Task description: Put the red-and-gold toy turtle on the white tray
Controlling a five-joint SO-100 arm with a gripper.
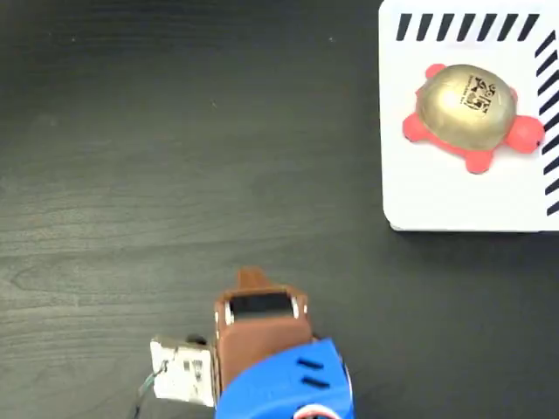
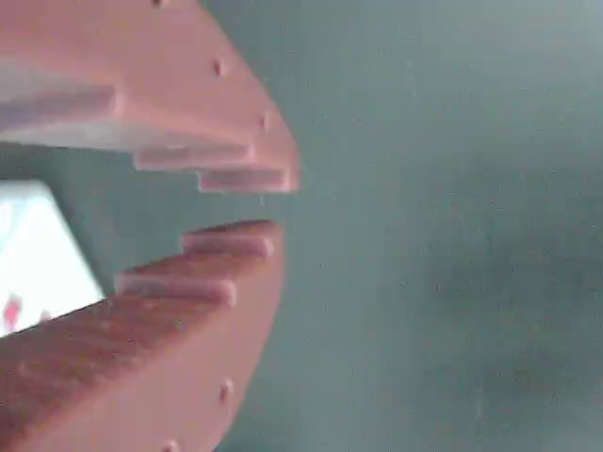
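The red-and-gold toy turtle [image 1: 472, 109] sits upright on the white tray [image 1: 437, 196] at the top right of the fixed view, gold shell up and red head pointing right. My brown gripper [image 1: 251, 278] is far from it, low at the bottom centre over the dark table, pointing up the picture. In the wrist view the gripper [image 2: 280, 207] has its toothed tips almost meeting, with only a thin gap and nothing between them. A corner of the white tray [image 2: 38, 245] shows behind the fingers at the left.
Dark wood-grain table [image 1: 175, 175] fills the rest of the fixed view. The blue arm body [image 1: 288, 384] and a small white board with wires [image 1: 183, 371] sit at the bottom edge. Black diagonal stripes [image 1: 463, 26] mark the tray's top and right edges.
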